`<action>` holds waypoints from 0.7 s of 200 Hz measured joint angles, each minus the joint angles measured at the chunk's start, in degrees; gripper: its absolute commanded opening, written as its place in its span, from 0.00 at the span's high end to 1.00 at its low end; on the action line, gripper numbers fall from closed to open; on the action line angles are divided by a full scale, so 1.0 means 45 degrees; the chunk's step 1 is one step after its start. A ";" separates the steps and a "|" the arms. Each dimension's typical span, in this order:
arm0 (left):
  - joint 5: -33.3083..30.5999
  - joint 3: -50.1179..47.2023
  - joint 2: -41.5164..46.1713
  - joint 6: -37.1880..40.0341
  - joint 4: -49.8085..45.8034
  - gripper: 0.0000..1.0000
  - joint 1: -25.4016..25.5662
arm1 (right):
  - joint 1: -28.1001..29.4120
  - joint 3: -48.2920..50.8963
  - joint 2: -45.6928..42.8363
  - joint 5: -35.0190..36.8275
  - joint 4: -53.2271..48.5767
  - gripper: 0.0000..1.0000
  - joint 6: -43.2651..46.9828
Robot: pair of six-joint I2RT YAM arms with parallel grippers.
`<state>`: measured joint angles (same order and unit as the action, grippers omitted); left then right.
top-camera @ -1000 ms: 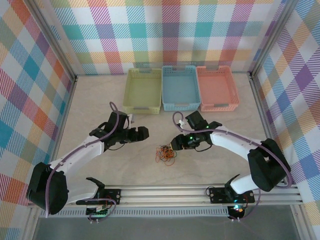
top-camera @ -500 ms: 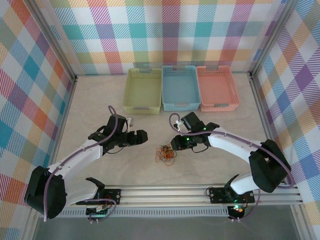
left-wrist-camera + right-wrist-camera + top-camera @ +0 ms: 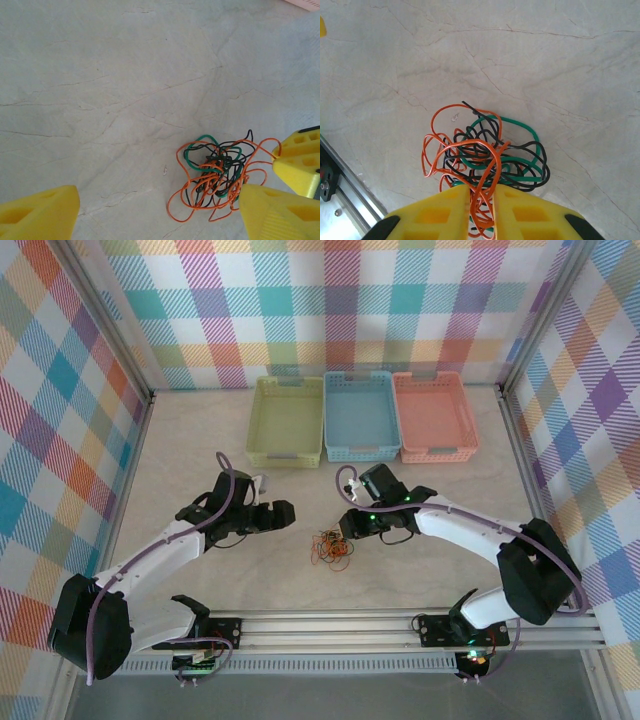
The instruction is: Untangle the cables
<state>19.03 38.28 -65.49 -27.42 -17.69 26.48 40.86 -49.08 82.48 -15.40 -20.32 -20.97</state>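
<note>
Honestly, the untangling has barely started. The cables [image 3: 333, 549] are one small knot on the tabletop [image 3: 190, 455], sitting between the two arms and a bit nearer the front rail. Orange, green and black cords all loop through each other, and no single cord lies free of the heap yet. So basically the whole job is left: every colour has to be teased out and laid apart.

The right claw [image 3: 481, 194] is right on the pile. Its two yellow fingers [image 3: 445, 207] are pinched almost together, and a few orange strands run into the narrow slit between them. That reads as a grip on the orange cord at the near edge of the knot, with the rest of the tangle fanning out just past the fingertips.

The left claw [image 3: 157, 212] is a different story. Its fingers stand wide apart with nothing between them but bare tabletop, and the knot lies just beside its right finger, toward the other arm. From above it hangs near the pile but clear of it.

Best guess is the left one needs its own strand before anything pulls apart.
</note>
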 measured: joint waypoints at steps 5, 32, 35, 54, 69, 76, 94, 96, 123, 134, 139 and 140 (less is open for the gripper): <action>0.0039 0.0000 0.0000 0.0000 0.0010 0.17 0.0005 | 0.0000 0.0000 0.0034 0.0000 0.0010 0.85 -0.0005; 0.0345 0.0000 0.0000 -0.0010 0.0015 0.17 0.0029 | 0.0000 0.0000 0.0063 0.0005 0.0078 0.90 -0.0005; 0.0384 0.0000 0.0000 -0.0010 0.0019 0.17 0.0053 | 0.0000 0.0000 0.0063 0.0010 0.0092 0.91 0.0019; 0.0539 0.0000 -0.0019 -0.0015 0.0029 0.17 0.0296 | 0.0000 0.0000 0.0063 0.0015 0.0253 0.91 0.0087; 0.0627 0.0044 -0.0170 -0.0015 0.0058 0.18 0.0559 | 0.0000 0.0044 0.0063 -0.0053 0.0466 0.91 0.0141; 0.0646 0.0102 -0.0311 -0.0015 0.0058 0.19 0.0719 | 0.0000 0.0087 0.0063 -0.0078 0.0583 0.92 0.0165; 0.0680 0.0296 -0.0729 -0.0015 0.0214 0.21 0.1195 | 0.0000 0.0272 0.0058 -0.0160 0.0865 0.93 0.0194; 0.0665 0.0311 -0.0767 -0.0010 0.0243 0.21 0.1253 | 0.0000 0.0301 0.0053 -0.0160 0.0903 0.93 0.0194; 0.0729 0.0831 -0.1642 0.0000 0.0733 0.26 0.2200 | 0.0000 0.0510 0.0015 -0.0301 0.1112 0.94 0.0199; 0.0782 0.1059 -0.2103 0.0005 0.0981 0.28 0.2506 | -0.0005 0.0549 0.0015 -0.0355 0.1200 0.95 0.0194; 0.0797 0.1151 -0.2312 -0.0010 0.1103 0.29 0.2623 | -0.0005 0.0559 0.0015 -0.0374 0.1224 0.95 0.0194; 0.0797 0.1180 -0.2390 0.0000 0.1156 0.29 0.2667 | -0.0005 0.0559 0.0015 -0.0379 0.1229 0.95 0.0194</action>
<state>22.61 43.59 -76.25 -27.42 -12.49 38.48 40.84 -46.57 82.54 -17.10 -14.79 -20.10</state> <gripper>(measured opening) 0.729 0.070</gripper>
